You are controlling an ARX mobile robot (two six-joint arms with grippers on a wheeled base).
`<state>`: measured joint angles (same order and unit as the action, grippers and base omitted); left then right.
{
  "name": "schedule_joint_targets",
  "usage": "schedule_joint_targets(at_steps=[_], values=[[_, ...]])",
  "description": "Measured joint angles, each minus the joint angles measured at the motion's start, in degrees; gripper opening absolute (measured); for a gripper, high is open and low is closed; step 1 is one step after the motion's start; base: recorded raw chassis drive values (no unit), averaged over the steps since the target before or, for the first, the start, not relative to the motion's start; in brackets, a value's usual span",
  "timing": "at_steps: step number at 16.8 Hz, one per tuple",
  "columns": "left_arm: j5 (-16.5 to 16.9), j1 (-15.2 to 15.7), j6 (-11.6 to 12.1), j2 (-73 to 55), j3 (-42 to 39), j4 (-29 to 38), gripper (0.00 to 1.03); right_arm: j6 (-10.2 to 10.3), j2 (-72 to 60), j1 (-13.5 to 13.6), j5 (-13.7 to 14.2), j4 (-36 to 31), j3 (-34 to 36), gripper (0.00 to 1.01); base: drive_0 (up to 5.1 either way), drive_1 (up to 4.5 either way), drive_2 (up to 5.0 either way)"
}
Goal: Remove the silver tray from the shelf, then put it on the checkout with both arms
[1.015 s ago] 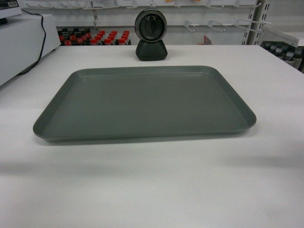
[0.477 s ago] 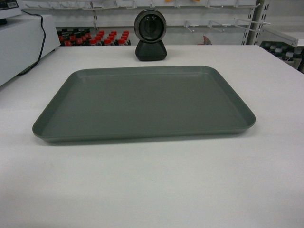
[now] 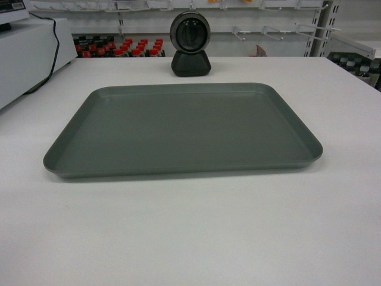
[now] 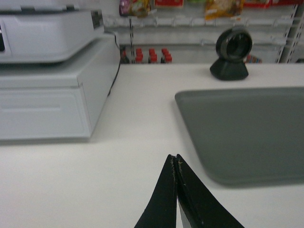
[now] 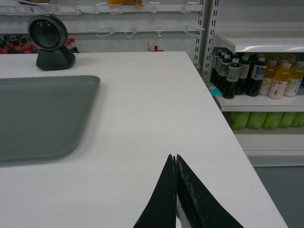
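Item: grey-green tray (image 3: 181, 130). Lay flat on the checkout surface (image 3: 196, 232), near its middle, long side across the head view; low rim up, nothing on it. Touched by neither arm.

Change noted over the last second: tray and scanner (image 3: 190, 44) sat a shade further right in the head view than half a second before, both by the same small amount. Judged a slight swing of the camera or base, not a move of the tray.

Left end effector (image 4: 176, 161): fingers pressed together, holding nothing, above bare surface just off the tray's near left corner, at about 7 o'clock from the tray's centre.

Right end effector (image 5: 175, 161): likewise closed tight and empty, above bare surface well clear of the tray's right edge, at about 4 o'clock.

Also present: scanner at 12 o'clock beyond the tray; white register box (image 4: 47, 90) at 10 o'clock; bottles (image 5: 247, 71) on store shelving at 2 o'clock.

Bearing on task: tray off the shelf and set on the checkout, both arms released and clear. Judged complete or all but complete.
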<state>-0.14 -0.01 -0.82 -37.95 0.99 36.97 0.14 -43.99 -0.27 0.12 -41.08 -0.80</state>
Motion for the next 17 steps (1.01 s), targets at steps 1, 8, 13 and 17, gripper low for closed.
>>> schedule_joint_targets(at_steps=[1, 8, 13, 17], values=[[0.02, 0.04, 0.0, 1.22, -0.48, -2.4, 0.02, 0.0, 2.27, 0.0, 0.02, 1.51, 0.02, 0.02, 0.0, 0.0, 0.0], [0.04, 0.0, 0.02, 14.86, -0.5, -14.05, 0.02, 0.0, 17.55, 0.0, 0.02, 14.64, 0.07, 0.02, 0.0, 0.0, 0.0], [0.04, 0.0, 0.0, 21.88, -0.5, -20.76, 0.02, 0.0, 25.35, 0.0, 0.02, 22.4, 0.07, 0.02, 0.0, 0.0, 0.0], [0.04, 0.0, 0.02, 25.53, -0.5, -24.26, 0.02, 0.0, 29.64, 0.0, 0.02, 26.51, 0.07, 0.02, 0.0, 0.0, 0.0]])
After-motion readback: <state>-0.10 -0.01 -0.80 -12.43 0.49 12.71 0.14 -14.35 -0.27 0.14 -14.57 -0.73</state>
